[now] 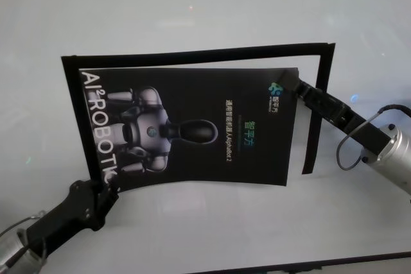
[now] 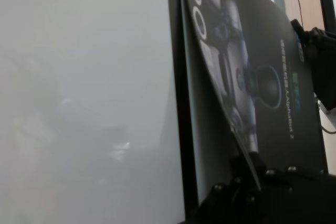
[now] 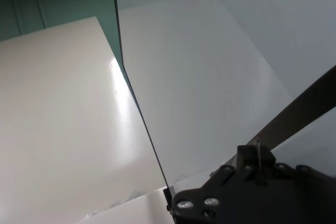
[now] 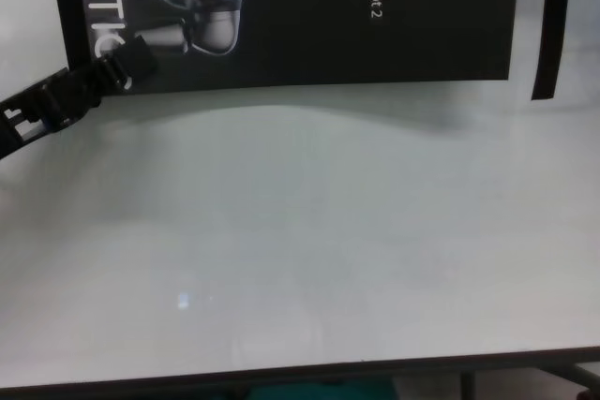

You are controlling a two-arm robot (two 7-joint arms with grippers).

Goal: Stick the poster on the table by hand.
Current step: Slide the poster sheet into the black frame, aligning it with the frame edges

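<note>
Left gripper (image 1: 108, 192) is pinching the poster (image 1: 192, 129) at its near-left corner, fingers clamped on the sheet edge by the big white letters. Right gripper (image 1: 297, 85) is gripping the far-right corner, jaws closed on the sheet. Poster is stretching between the two grippers, sagging slightly above the table (image 1: 212, 222), near edge lifted and casting a shadow. Black strips (image 1: 319, 110) are lying on the table just beyond and beside the right gripper.
</note>
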